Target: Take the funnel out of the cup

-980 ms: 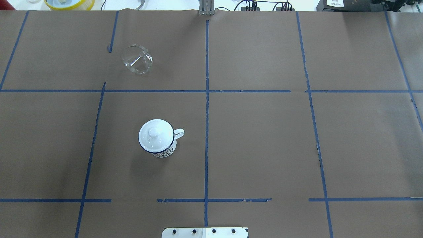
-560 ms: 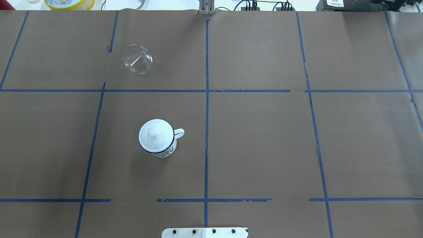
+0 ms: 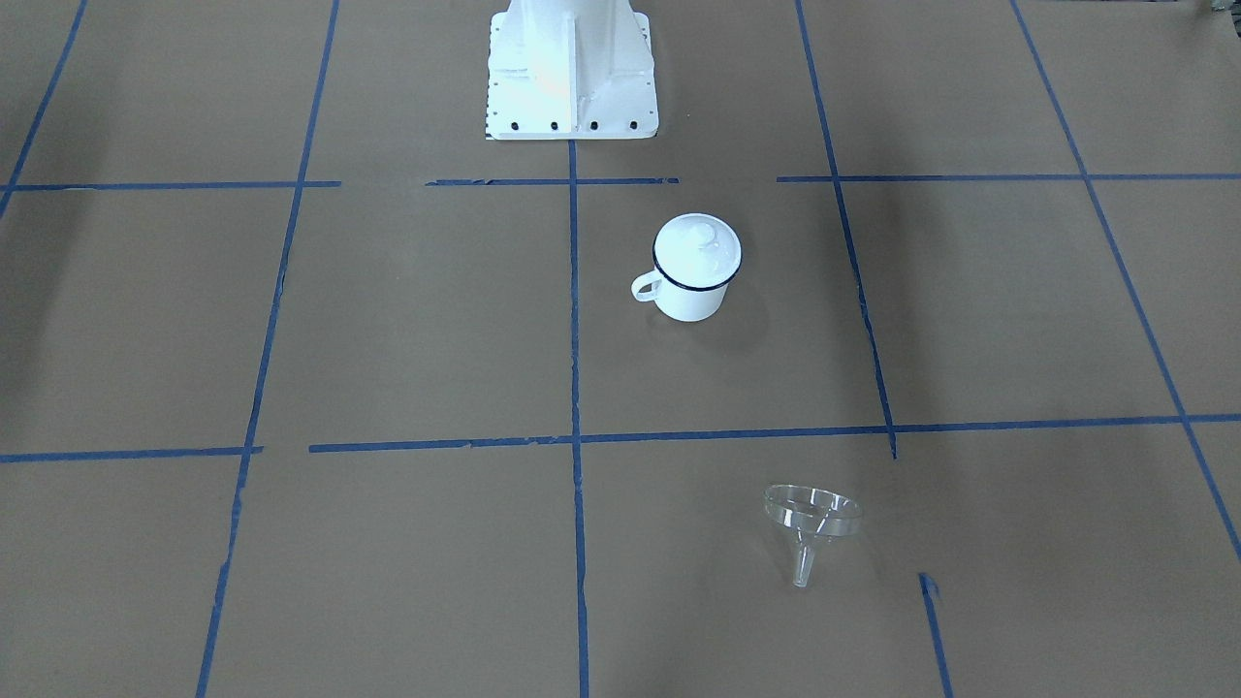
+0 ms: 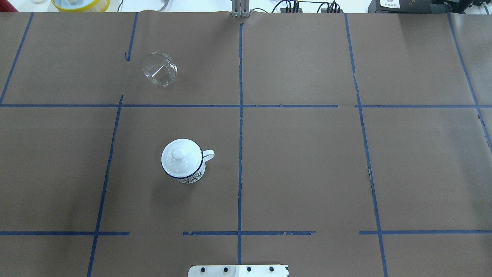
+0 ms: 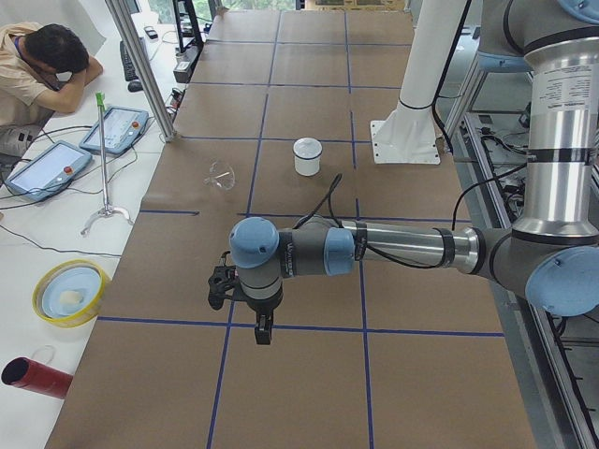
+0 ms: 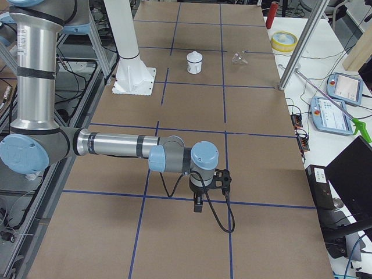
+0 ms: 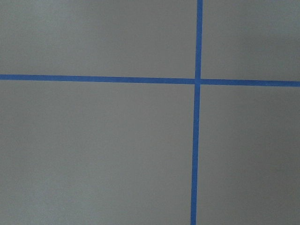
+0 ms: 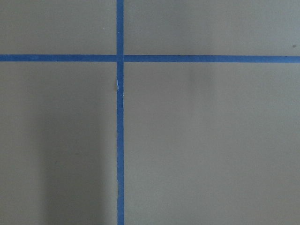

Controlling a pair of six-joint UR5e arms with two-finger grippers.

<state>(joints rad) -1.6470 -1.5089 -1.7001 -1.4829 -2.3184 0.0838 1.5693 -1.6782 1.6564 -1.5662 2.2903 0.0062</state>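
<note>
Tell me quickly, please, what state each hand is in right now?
Left hand: empty; open or shut cannot be told, seen only from the side.
Right hand: empty; open or shut cannot be told, seen only from the side.

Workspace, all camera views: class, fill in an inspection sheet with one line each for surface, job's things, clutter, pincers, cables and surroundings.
Surface: table covered in brown paper with a blue tape grid.
Job's things: funnel lies tipped on the paper, apart from the cup; a white lid sits on the cup.
Clutter: yellow dish and red cylinder beyond the paper's end.
Pincers: left pincer and right pincer hang over bare paper, far from funnel and cup; open or shut cannot be told.
Cables: black cables at the far table edge.
Surroundings: person and pendants at a side bench.
</note>
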